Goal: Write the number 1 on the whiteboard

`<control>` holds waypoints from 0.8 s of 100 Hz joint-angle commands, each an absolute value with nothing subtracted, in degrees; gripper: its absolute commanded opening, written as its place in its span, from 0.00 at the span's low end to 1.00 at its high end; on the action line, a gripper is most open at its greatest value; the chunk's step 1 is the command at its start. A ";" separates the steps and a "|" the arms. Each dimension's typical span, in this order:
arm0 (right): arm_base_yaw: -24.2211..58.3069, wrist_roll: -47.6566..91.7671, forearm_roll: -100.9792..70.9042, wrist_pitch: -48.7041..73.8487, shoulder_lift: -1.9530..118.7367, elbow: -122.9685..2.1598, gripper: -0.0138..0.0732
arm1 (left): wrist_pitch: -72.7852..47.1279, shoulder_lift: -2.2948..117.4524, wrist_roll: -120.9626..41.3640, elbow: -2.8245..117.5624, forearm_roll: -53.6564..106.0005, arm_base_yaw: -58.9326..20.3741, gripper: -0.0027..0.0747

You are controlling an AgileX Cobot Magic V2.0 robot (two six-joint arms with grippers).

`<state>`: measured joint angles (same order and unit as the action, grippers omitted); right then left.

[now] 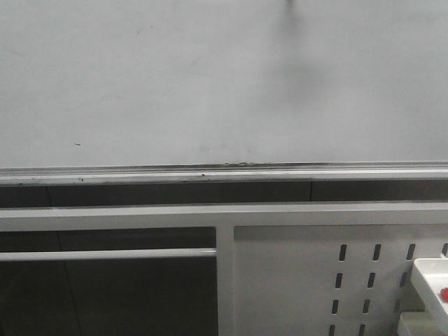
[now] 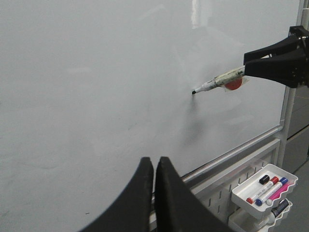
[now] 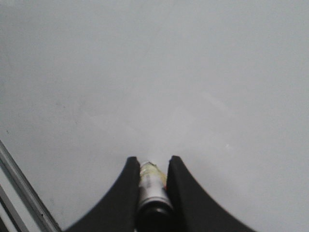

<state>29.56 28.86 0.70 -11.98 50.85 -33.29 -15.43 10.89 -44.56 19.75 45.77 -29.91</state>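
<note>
Whiteboard point(image 2: 96, 87) touched by marker point(image 2: 219, 79) in right gripper point(image 2: 251, 65).

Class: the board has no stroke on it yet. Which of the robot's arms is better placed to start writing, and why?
Right. The right gripper holds the marker, whose tip is at the whiteboard. The left gripper is shut, holding nothing, away from the marker.

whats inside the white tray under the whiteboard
The upper tray holds several markers, with black, red, blue and pink showing. The lower tray under it is mostly covered; only one dark-capped marker shows.
</note>
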 commanded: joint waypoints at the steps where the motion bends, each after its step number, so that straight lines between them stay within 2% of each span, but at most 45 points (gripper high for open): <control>1: 27.75 29.99 1.06 -19.23 51.84 -34.89 0.10 | -12.54 11.42 -44.03 21.24 46.98 -29.71 0.01; 39: 27.75 30.86 0.00 -16.66 57.23 -34.04 0.10 | -12.54 11.42 -44.03 21.24 46.98 -29.71 0.01; 80: 27.98 30.75 -3.48 -19.58 65.13 -31.43 0.10 | -12.68 11.42 -44.03 21.24 46.98 -29.71 0.01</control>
<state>29.09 29.00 -3.00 -10.63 65.77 -29.66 -15.43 10.89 -44.56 19.75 45.77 -29.91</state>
